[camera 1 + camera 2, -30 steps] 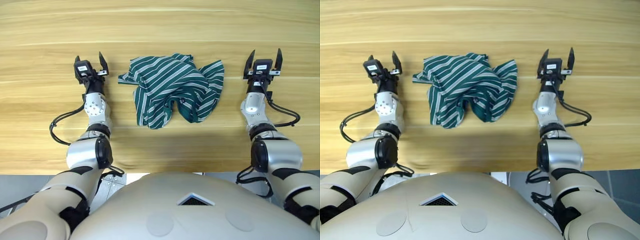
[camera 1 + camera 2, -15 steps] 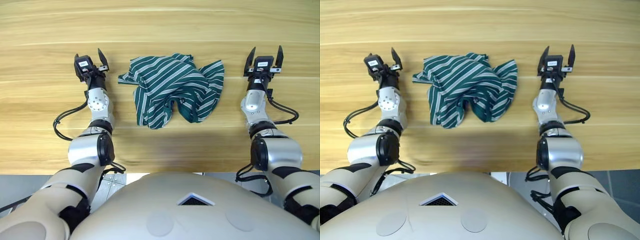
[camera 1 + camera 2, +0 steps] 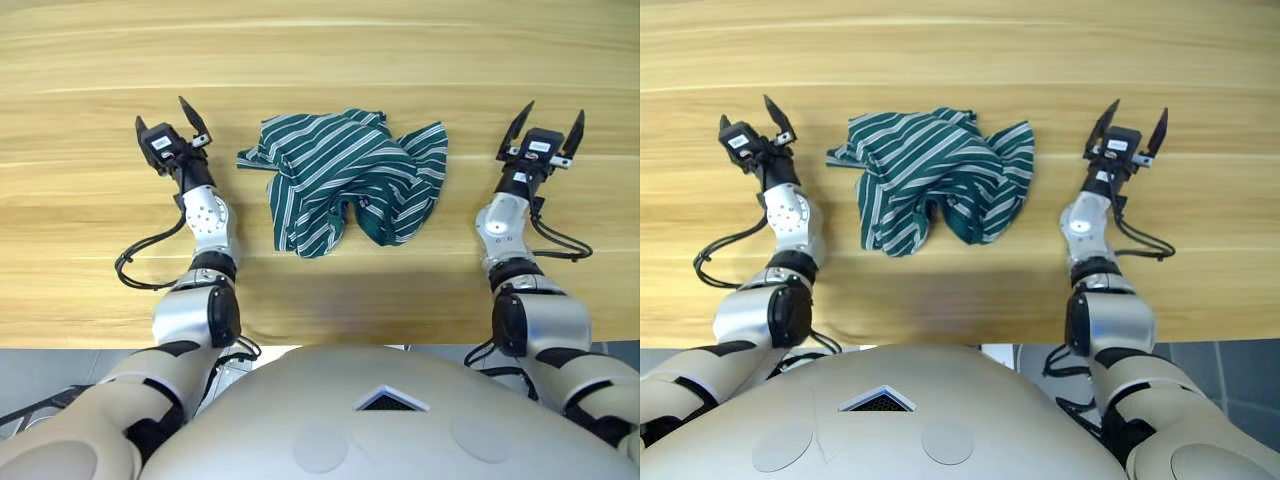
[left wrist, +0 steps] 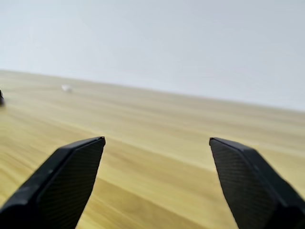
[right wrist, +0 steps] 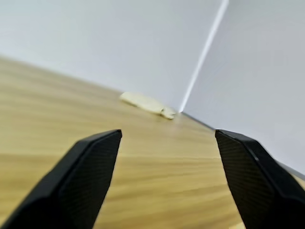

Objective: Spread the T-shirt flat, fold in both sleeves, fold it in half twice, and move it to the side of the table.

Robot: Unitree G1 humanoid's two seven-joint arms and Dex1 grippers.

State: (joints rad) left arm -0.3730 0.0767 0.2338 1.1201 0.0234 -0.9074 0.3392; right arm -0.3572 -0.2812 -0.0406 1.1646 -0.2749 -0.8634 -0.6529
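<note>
The crumpled T-shirt (image 3: 345, 175) lies on the tabletop (image 3: 320, 50) between the left tool (image 3: 162, 113) and right tool (image 3: 554, 110), both spread open and empty, the left seemingly marginally nearer

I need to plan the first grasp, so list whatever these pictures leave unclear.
1. The T-shirt lies crumpled in a heap in the eye views; its own folds hide the sleeves, the collar and which side faces up.
2. A pale object far off on the table, right wrist view: blurred, cannot be identified.
3. A small pale speck, left wrist view: too small to tell.
4. A dark thing, left wrist view: cut off by the picture's edge.
</note>
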